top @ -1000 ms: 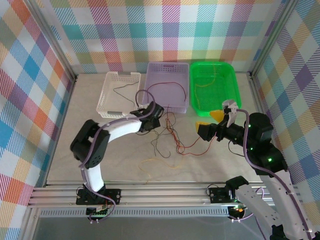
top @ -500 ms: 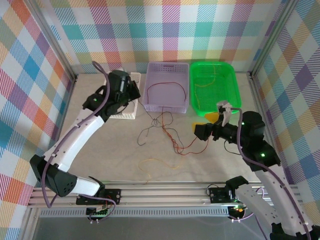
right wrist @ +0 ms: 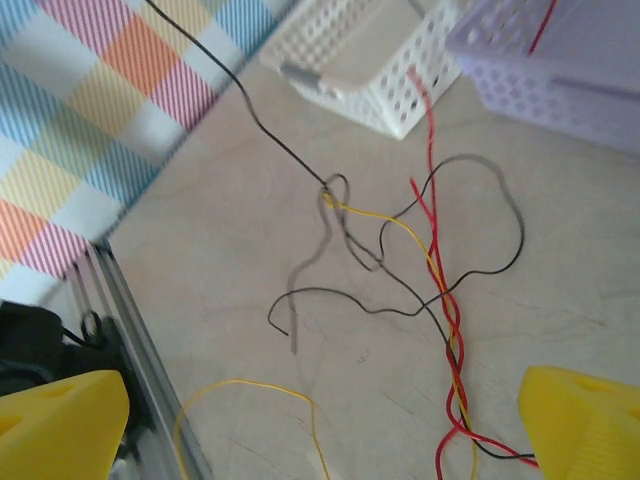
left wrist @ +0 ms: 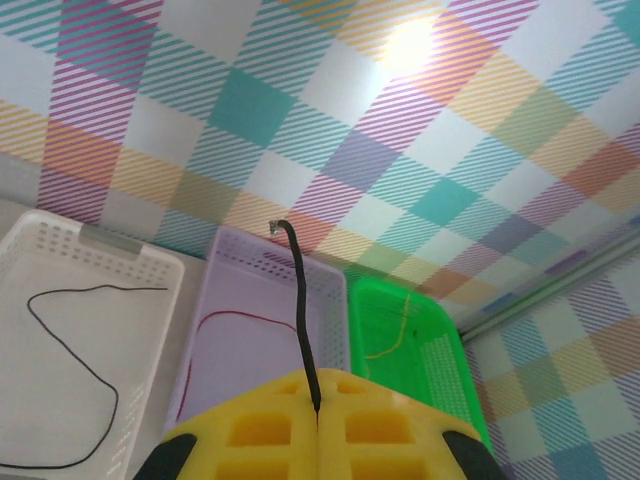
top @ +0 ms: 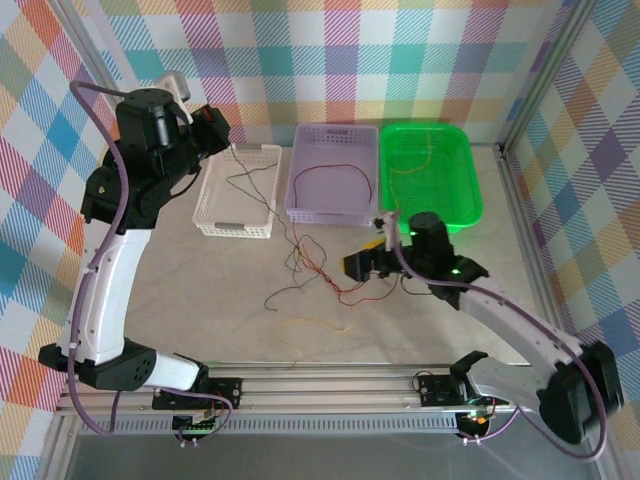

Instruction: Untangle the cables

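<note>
At table centre, near of the purple basket (top: 333, 172), the cables (top: 322, 270) lie tangled, with bare tabletop (top: 400, 335) nearer. The left gripper (left wrist: 318, 405), high over the white basket's (top: 237, 190) far-left corner, clamps one black cable (left wrist: 300, 300); the right gripper (top: 358, 266) hangs jaws apart at the tangle's right edge

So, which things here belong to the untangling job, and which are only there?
Belongs to the job:
- tangled cables on the table
- black cable pinched by the left gripper, jaws shut
- right gripper, jaws open, over the tangle
- white basket, purple basket, green basket, each holding a cable

Just there:
- purple arm cables
- plaid walls
- front rail
</note>
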`<state>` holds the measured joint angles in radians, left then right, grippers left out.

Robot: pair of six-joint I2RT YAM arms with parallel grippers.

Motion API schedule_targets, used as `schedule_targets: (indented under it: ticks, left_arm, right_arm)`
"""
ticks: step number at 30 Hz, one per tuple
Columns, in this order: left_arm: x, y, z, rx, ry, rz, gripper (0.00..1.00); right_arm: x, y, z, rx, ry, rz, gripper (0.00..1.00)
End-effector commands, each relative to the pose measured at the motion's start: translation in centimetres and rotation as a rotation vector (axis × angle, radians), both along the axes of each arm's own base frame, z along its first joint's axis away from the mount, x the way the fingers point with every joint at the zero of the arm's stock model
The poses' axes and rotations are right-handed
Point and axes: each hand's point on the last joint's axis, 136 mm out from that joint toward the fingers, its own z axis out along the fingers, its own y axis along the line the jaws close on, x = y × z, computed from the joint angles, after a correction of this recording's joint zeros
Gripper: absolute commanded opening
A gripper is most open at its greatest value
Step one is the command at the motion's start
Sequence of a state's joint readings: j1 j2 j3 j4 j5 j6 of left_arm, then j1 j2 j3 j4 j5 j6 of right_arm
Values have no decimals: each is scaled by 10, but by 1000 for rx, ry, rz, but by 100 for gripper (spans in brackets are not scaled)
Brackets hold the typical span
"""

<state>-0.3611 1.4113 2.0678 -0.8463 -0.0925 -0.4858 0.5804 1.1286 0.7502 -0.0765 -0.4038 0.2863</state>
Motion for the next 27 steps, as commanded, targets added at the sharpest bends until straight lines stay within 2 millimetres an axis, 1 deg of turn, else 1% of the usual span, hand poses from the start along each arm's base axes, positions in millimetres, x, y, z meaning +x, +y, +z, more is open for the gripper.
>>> schedule_targets:
  ticks: [1, 3, 7, 10, 14, 19, 23, 25, 27]
  left_arm:
    - [1, -3, 4, 12, 13, -31, 0]
    - [1, 2, 16, 3, -12, -21, 0]
    - [-3, 18, 50, -38, -87, 14, 0]
    - [-7, 21, 71, -67, -139, 10, 0]
    - [-11, 25, 85, -83, -175, 16, 0]
    - [-18, 29, 97, -122, -209, 20, 0]
    - [-26, 33, 110, -155, -247, 25, 0]
    - [-34, 36, 120, -171, -278, 28, 0]
    - [-42, 39, 129, -178, -309, 35, 0]
  right_arm:
    - [21, 21, -17, -37, -91, 7, 100]
    - [27, 33, -34, -55, -64, 20, 100]
    - [38, 54, -68, -134, -66, 31, 100]
    - [41, 68, -84, -167, -94, 52, 100]
    - [47, 80, -109, -193, -77, 60, 99]
    - [51, 95, -138, -215, -48, 62, 90]
    - [47, 102, -153, -230, -40, 78, 84]
    - [44, 104, -161, -246, -26, 97, 73]
    - [40, 103, -169, -258, -13, 103, 71]
